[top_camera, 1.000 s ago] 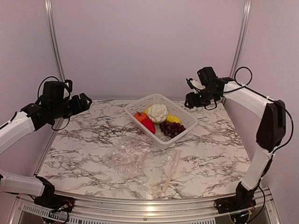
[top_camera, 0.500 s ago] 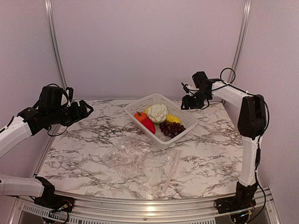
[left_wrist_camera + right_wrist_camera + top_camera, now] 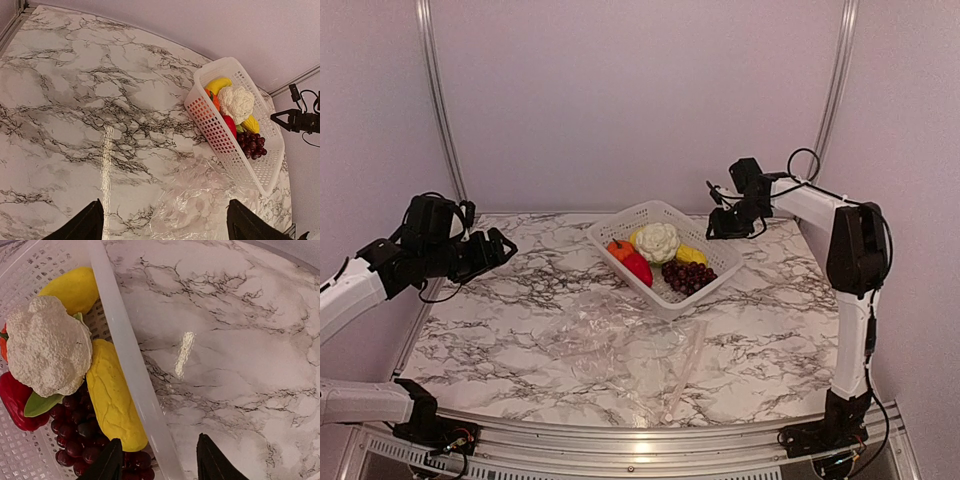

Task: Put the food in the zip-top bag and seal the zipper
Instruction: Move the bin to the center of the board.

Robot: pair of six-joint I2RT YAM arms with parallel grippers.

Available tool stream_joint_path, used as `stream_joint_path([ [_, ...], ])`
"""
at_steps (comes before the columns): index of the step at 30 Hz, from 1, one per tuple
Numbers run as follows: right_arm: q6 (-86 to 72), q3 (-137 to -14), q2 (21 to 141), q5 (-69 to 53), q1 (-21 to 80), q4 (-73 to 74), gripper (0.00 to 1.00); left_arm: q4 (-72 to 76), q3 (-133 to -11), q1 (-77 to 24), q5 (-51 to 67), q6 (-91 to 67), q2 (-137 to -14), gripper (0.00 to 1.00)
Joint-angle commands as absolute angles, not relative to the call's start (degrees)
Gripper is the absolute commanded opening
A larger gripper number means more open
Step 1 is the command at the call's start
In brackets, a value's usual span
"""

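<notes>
- The food sits in the white basket at the far middle of the table.
- The right gripper hovers over the basket's right rim, jaws partly apart and holding nothing.
- The long yellow piece lies just left of it, lengthwise along the rim.
- The left gripper is wide and empty, well apart from the food, so the right arm is nearer.
- The zip-top bag lies flat nearer the bases, its zipper on its right side.

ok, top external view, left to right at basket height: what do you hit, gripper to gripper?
black left gripper → orange round toy fruit → white toy cauliflower → black right gripper
</notes>
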State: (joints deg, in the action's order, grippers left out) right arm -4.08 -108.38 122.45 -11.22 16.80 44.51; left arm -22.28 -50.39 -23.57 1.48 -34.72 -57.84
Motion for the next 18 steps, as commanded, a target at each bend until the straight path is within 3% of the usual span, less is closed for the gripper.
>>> stream_joint_path([
  [1, -5.0, -106.8, 124.0, -11.3, 16.5, 43.5, 0.47, -24.3, -50.0, -23.6, 2.0, -34.4, -59.6, 0.87],
  [10, -6.3, -104.7, 122.8, -10.2, 16.4, 43.8, 0.3, -22.8, -49.0, -23.8, 4.3, -33.7, -63.8, 0.87],
  [18, -7.6, -92.6, 113.8, -8.3, 16.4, 40.8, 0.08, -18.9, -48.8, -24.4, 6.3, -35.0, -67.7, 0.88],
])
